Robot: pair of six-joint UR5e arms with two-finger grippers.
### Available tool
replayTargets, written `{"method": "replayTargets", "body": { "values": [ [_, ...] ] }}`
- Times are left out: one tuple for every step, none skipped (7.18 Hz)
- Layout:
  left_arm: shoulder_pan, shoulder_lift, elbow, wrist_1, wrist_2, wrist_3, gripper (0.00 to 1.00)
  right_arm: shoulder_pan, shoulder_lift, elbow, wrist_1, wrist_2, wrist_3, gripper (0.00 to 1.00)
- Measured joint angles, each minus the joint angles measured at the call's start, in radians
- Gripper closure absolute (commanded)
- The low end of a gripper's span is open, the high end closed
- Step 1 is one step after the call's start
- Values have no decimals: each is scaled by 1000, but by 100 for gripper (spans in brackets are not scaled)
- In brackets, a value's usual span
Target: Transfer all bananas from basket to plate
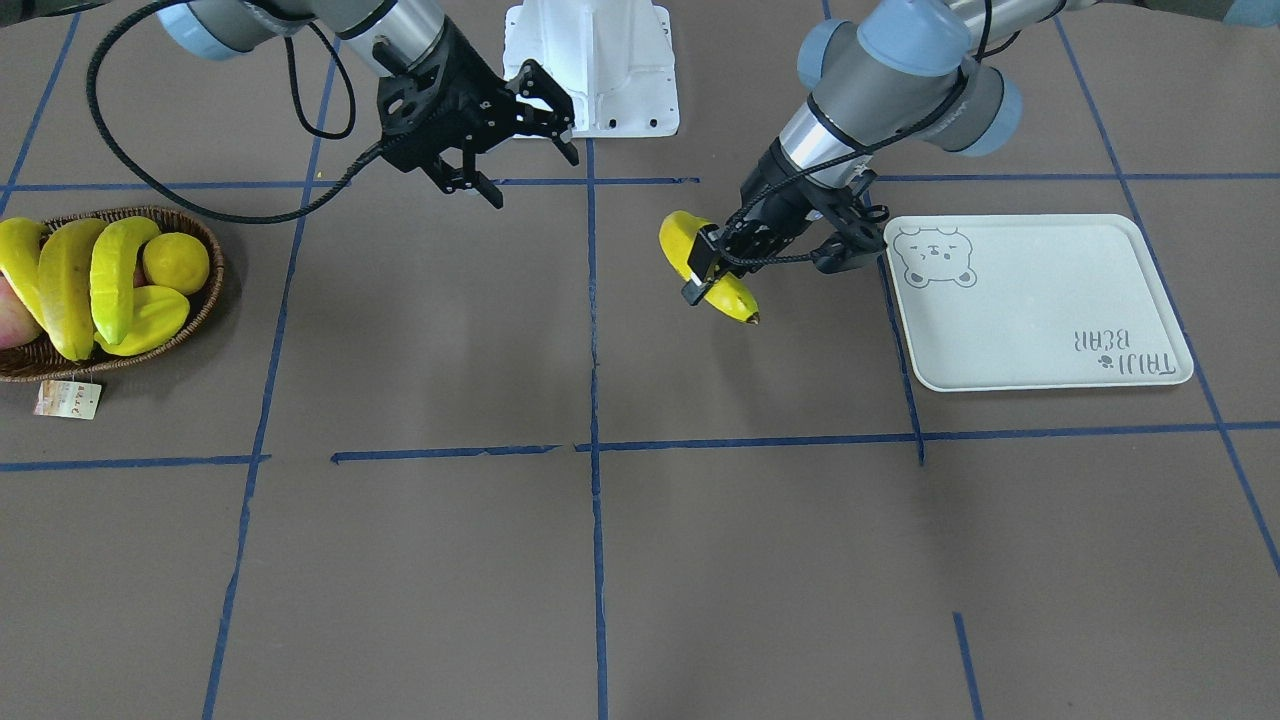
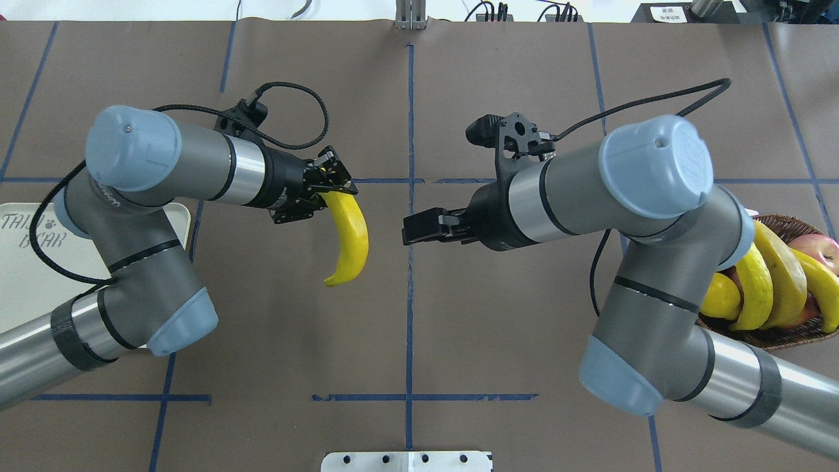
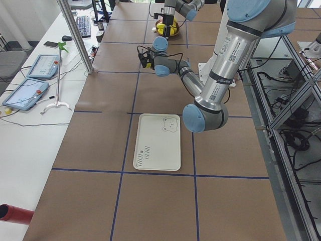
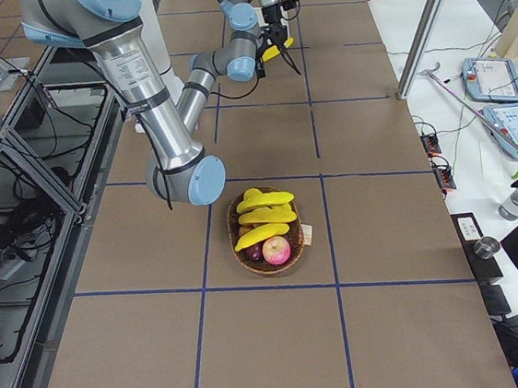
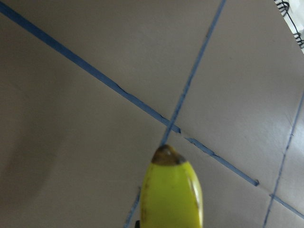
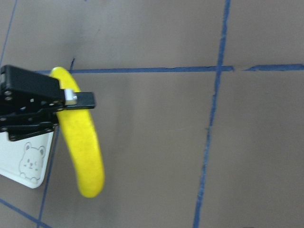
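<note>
My left gripper (image 1: 703,268) is shut on one end of a yellow banana (image 1: 722,290) and holds it above the table, just beside the plate's (image 1: 1040,300) bear-print corner. The overhead view shows the same banana (image 2: 351,239) hanging from this gripper (image 2: 333,190) with its tip down. The plate is a pale rectangular tray with nothing on it. Three more bananas (image 1: 68,285) lie in the wicker basket (image 1: 212,285) at the far side. My right gripper (image 1: 535,178) hovers open and holds nothing, near the table's middle line.
The basket also holds a ridged starfruit (image 1: 150,318), a round yellow fruit (image 1: 176,262) and a reddish apple (image 1: 8,322). A paper tag (image 1: 68,398) hangs off its rim. The white robot base (image 1: 592,65) stands between the arms.
</note>
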Motion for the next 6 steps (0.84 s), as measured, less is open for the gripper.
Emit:
{"method": "replayTargets", "body": {
  "values": [
    [-10,50,-77,140,-1,81,100,33,-15,26,-109,8,-36,0],
    [-20,112,-160,277,-1,151,100,58,-46,55,-217,11,-126,0],
    [-29,194,-234,361,-2,229,100,83,-95,84,-299,12,-243,0],
    [-47,302,-299,397,-3,334,100,122,-164,106,-347,15,-386,0],
    [-89,401,-337,409,-14,429,100,183,-246,115,-365,36,-546,0],
    [-149,473,-345,410,-45,519,100,253,-317,116,-369,82,-687,0]
  ]
}}
